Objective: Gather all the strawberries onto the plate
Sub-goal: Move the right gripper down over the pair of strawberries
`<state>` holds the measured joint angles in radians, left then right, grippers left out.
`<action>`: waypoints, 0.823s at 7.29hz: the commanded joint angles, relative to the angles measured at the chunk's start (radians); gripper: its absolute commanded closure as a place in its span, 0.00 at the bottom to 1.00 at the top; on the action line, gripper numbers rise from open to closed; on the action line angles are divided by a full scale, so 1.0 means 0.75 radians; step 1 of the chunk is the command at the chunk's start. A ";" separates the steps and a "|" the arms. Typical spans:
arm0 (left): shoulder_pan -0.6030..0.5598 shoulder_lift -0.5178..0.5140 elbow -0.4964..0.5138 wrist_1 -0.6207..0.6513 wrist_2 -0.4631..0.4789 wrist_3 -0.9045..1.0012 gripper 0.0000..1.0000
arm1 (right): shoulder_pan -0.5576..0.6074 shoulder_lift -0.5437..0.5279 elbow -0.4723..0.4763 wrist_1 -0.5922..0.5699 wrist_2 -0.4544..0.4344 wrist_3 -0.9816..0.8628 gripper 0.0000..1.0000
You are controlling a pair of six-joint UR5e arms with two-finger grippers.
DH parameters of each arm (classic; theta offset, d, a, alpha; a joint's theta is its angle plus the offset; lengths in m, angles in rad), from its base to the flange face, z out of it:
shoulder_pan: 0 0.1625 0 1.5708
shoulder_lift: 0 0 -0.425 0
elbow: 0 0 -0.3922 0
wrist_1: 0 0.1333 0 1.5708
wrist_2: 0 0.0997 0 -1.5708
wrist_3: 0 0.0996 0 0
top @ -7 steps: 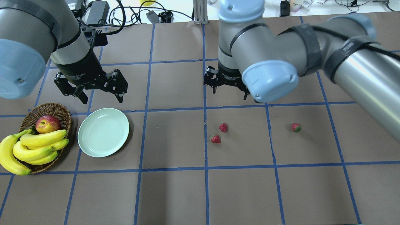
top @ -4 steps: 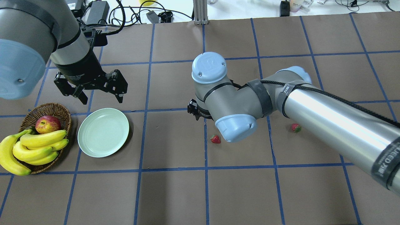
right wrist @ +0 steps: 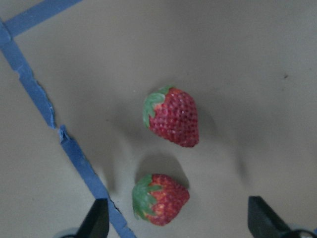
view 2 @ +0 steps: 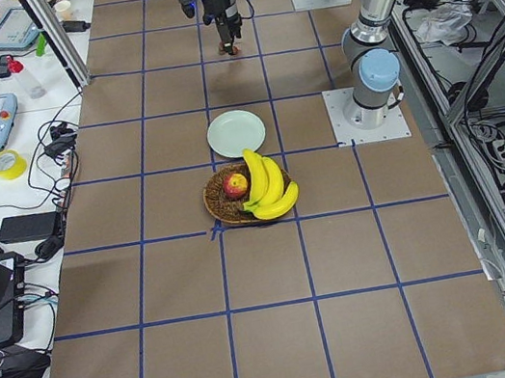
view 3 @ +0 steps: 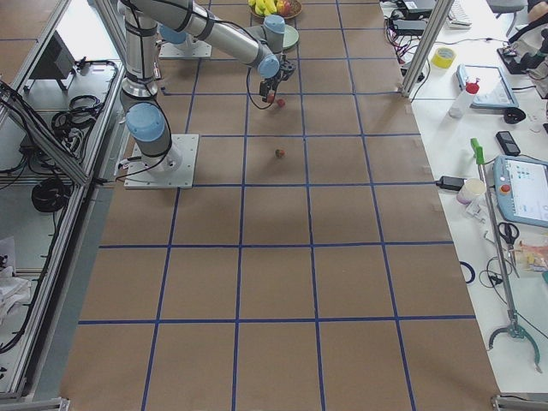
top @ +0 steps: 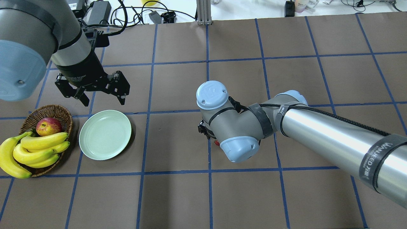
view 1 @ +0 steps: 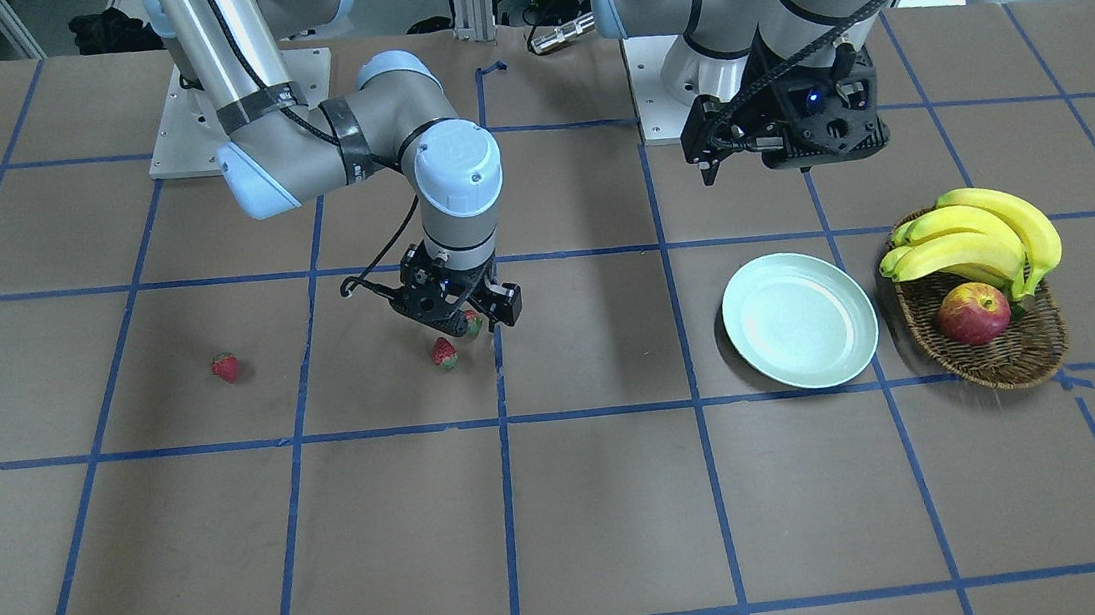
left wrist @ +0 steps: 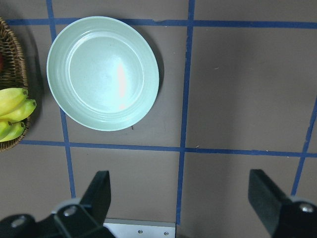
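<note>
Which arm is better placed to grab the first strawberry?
Right. The right claw hangs open directly above two neighbouring strawberries, while the left claw hovers open near the plate, far from any strawberry.

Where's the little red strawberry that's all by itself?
In the front-facing view the lone small red strawberry lies on the brown table at the left, well apart from the two strawberries under the right gripper.

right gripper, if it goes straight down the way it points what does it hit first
Probably the near strawberry between its open fingers, with the second strawberry just beyond; otherwise the table. Depth is unclear.
</note>
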<state>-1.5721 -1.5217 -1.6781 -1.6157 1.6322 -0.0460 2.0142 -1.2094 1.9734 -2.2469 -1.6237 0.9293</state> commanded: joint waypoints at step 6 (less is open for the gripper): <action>0.014 0.006 -0.002 0.003 0.035 0.053 0.00 | 0.000 0.003 0.034 -0.113 0.011 -0.149 0.76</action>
<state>-1.5626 -1.5176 -1.6790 -1.6141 1.6493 -0.0195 2.0141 -1.2073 1.9976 -2.3286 -1.6174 0.8272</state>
